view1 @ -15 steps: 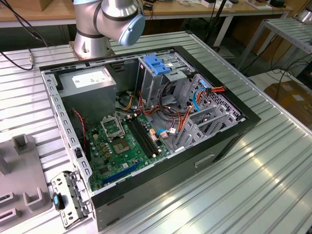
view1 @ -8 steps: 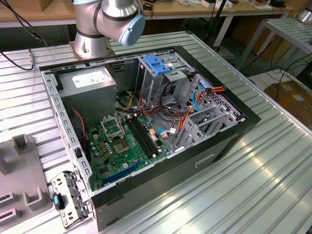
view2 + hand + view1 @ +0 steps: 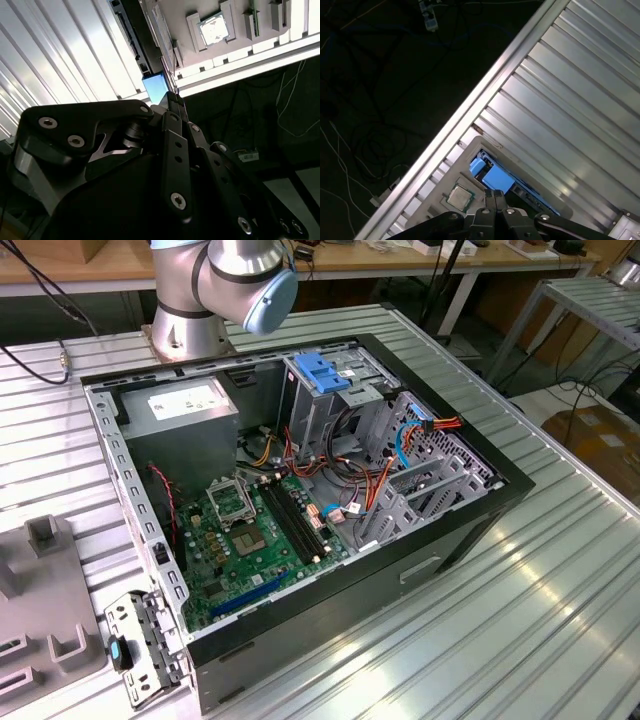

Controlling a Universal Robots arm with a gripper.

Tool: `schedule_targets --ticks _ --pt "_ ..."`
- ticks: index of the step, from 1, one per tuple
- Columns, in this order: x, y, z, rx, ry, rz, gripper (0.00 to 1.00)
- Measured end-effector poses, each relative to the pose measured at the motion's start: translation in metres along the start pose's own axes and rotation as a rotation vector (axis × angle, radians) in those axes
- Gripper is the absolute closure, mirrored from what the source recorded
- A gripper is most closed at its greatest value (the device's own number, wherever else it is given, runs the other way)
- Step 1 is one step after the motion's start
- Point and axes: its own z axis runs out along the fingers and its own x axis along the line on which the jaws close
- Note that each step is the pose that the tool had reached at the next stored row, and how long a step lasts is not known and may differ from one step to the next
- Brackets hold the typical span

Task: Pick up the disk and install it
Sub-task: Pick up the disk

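In both wrist views the disk (image 3: 491,176) (image 3: 156,87) stands on edge in a slot of a grey holder tray (image 3: 470,150), its blue plastic end showing and its dark body running along the slot. My gripper (image 3: 495,196) (image 3: 173,101) hangs well above it. The black fingers (image 3: 490,201) are pressed together with nothing between them, and the tips line up over the disk's blue end. In the exterior view the open computer case (image 3: 480,510) lies on the ribbed metal table, with the blue-topped drive cage (image 3: 322,375) at its far side.
A square processor chip (image 3: 460,196) (image 3: 214,30) sits in the tray beside the disk. The table edge (image 3: 485,90) runs close by, with dark floor and cables beyond. In the case lie a green motherboard (image 3: 250,540), a grey power-supply box (image 3: 185,405) and loose cables. The arm's base (image 3: 200,310) stands behind.
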Motion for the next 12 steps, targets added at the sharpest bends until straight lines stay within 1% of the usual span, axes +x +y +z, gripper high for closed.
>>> schedule_targets --ticks 4,6,12 --pt "0.0001 -0.0001 0.0000 0.0000 0.0009 -0.023 0.89" --pt "0.0001 -0.0001 0.0000 0.0001 0.0020 -0.046 0.89" --pt "0.0001 -0.0001 0.0000 0.0001 0.0033 -0.078 0.89"
